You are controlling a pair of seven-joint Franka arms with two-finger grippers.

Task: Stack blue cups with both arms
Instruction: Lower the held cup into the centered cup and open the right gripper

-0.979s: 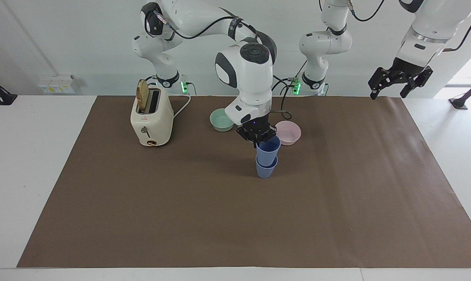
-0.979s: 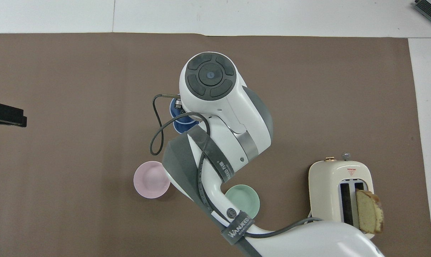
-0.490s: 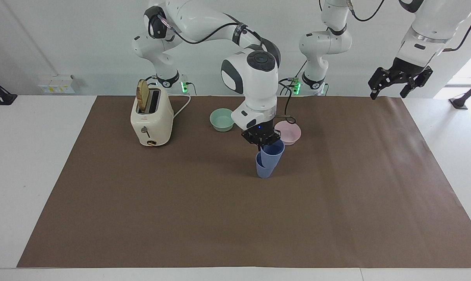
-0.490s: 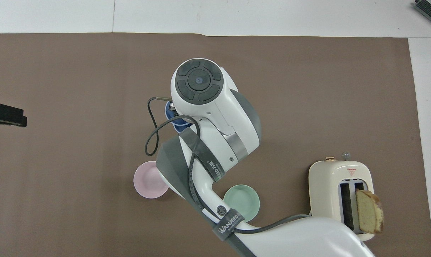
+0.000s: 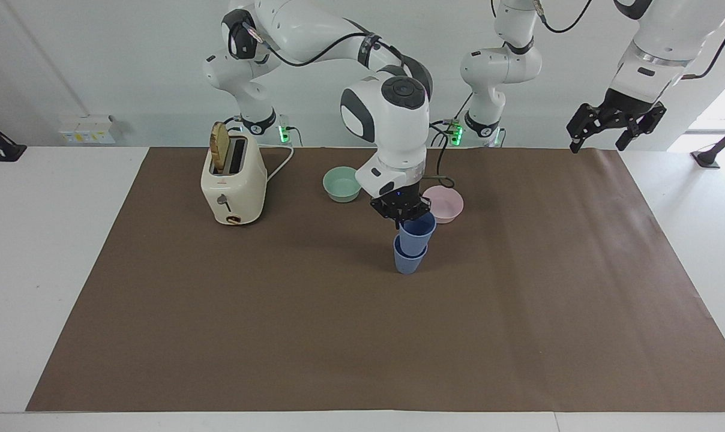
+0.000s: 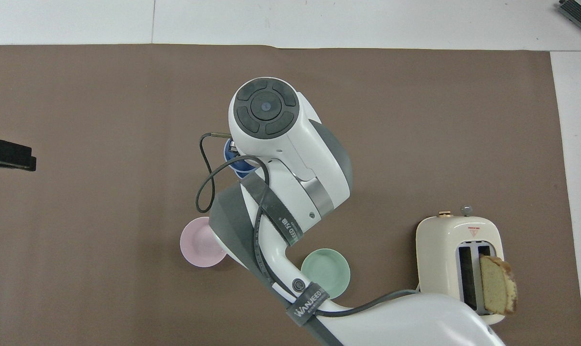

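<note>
Two blue cups stand mid-table. The lower blue cup (image 5: 407, 262) rests on the brown mat. The upper blue cup (image 5: 416, 233) sits partly nested in it and leans a little toward the left arm's end. My right gripper (image 5: 405, 220) points down and is shut on the upper cup's rim. In the overhead view the right arm covers the cups, and only a blue edge (image 6: 241, 164) shows. My left gripper (image 5: 614, 127) waits open and empty, raised over the mat's edge at the left arm's end; it also shows in the overhead view (image 6: 7, 154).
A pink bowl (image 5: 444, 203) and a mint-green bowl (image 5: 341, 183) sit nearer to the robots than the cups. A cream toaster (image 5: 233, 180) with a slice of bread in it stands toward the right arm's end. The brown mat (image 5: 362, 336) covers the table.
My right gripper lowered the upper cup into the lower cup. The cup tilted half a second ago and now stands straighter. The left arm has not moved.
</note>
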